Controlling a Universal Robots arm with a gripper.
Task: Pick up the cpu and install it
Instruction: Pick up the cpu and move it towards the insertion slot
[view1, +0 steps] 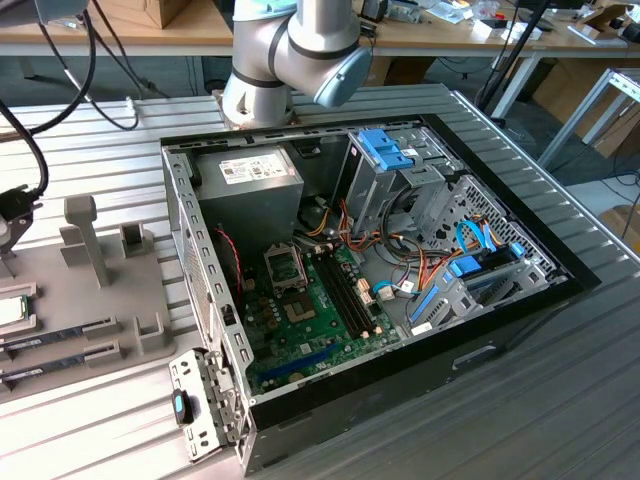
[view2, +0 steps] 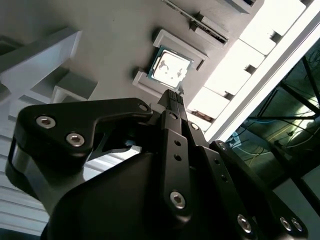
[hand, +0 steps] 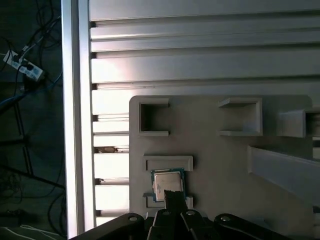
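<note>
Over the cpu (hand: 168, 183) in its grey holder (hand: 215, 165), the end effector (hand: 173, 196) (closed, empty) hovers

Silver-grey metal tube arm (view1: 300, 45): rounded joint housings, pale blue round end cap (view1: 340, 75). In the second wrist view: matte black angular linkage plates (view2: 75, 125), rounded corners, bright silver socket-head screws (view2: 46, 121), 2 at one plate's broad end.

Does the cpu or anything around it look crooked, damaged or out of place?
Nothing stands out. The cpu lies flat and square in its holder on the gray plate, with the gripper near it.
</note>
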